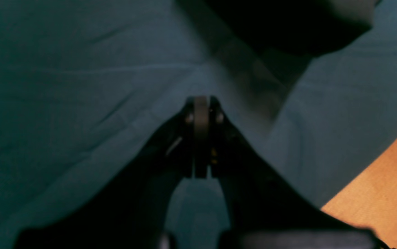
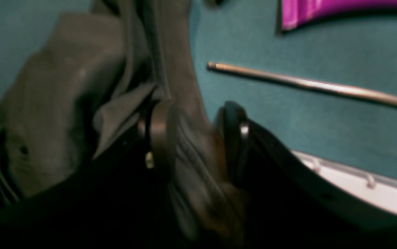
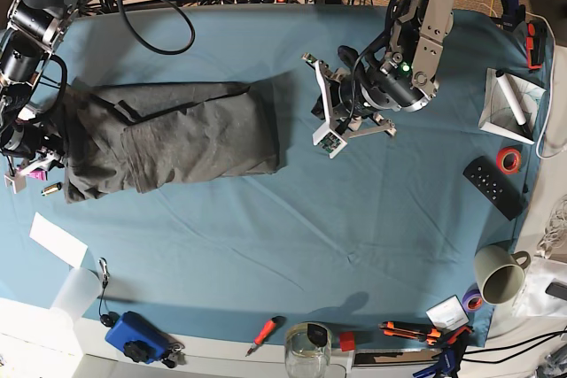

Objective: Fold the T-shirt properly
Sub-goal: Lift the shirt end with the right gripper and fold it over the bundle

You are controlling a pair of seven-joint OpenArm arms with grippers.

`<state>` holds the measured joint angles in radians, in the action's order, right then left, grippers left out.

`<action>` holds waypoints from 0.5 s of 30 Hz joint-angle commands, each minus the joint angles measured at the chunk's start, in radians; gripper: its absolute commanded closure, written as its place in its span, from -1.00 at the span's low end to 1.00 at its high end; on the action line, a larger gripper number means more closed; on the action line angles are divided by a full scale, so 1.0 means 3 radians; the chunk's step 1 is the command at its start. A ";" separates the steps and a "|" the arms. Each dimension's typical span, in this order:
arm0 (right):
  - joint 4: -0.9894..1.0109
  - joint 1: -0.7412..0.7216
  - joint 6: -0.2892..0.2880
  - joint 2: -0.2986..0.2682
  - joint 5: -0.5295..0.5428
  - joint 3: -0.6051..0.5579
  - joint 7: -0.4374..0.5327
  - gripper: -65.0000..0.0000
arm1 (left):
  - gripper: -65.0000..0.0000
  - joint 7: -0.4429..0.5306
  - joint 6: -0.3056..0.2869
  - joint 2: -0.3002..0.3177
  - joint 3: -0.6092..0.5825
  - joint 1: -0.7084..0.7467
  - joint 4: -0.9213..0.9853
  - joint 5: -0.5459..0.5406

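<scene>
Across the left half of the surface in the base view, the T-shirt lying in a long, partly folded bundle, creasing heavily at the left and spreading flatter toward the right. At its left end, placing the right gripper low over the edge, fingers standing apart with a strip of fabric showing between them, apparently not yet clamping it. Well to the right, hovering the left gripper over bare cloth, tips together and holding nothing. Probably going for that left edge, to straighten it or turn it inward. For a clean pinch, wanting to be sinking both fingers around all the layers meant to move, then closing squarely, lifting only slightly and drawing slowly so as not to be dragging the whole bundle. Risking a shallow bite that is catching just the top layer, or a brush against the thin stick and pink packet lying near the fabric.
</scene>
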<state>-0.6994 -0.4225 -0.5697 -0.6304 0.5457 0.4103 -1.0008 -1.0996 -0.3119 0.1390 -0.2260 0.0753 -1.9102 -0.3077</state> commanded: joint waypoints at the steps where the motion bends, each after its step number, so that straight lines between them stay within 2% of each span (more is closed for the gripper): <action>1: 0.0006 -0.0070 -0.0008 -0.0086 0.0011 0.0009 0.0014 0.31 | 1.00 0.0051 -0.0003 -0.0001 0.0006 -0.0029 -0.0064 -0.0036; 8: 0.0158 -0.0070 -0.0008 -0.0086 0.0019 0.0009 -0.0380 0.31 | 1.00 0.0053 -0.0003 -0.0001 0.0006 -0.0031 -0.0064 -0.0036; 11: 0.0158 -0.0070 -0.0009 -0.0085 0.0163 0.0009 -0.0613 0.31 | 1.00 0.0053 -0.0003 -0.0001 0.0006 -0.0032 -0.0064 -0.0036; 15: 0.0158 -0.0070 -0.0056 -0.0028 0.0187 0.0009 -0.0866 0.31 | 1.00 0.0052 -0.0003 -0.0001 0.0006 -0.0032 -0.0064 -0.0036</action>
<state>-0.6540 -0.4416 -0.5869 -0.6392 0.6292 0.4168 -1.2007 -1.0996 -0.3119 0.1394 -0.2260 0.0753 -1.9102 -0.3073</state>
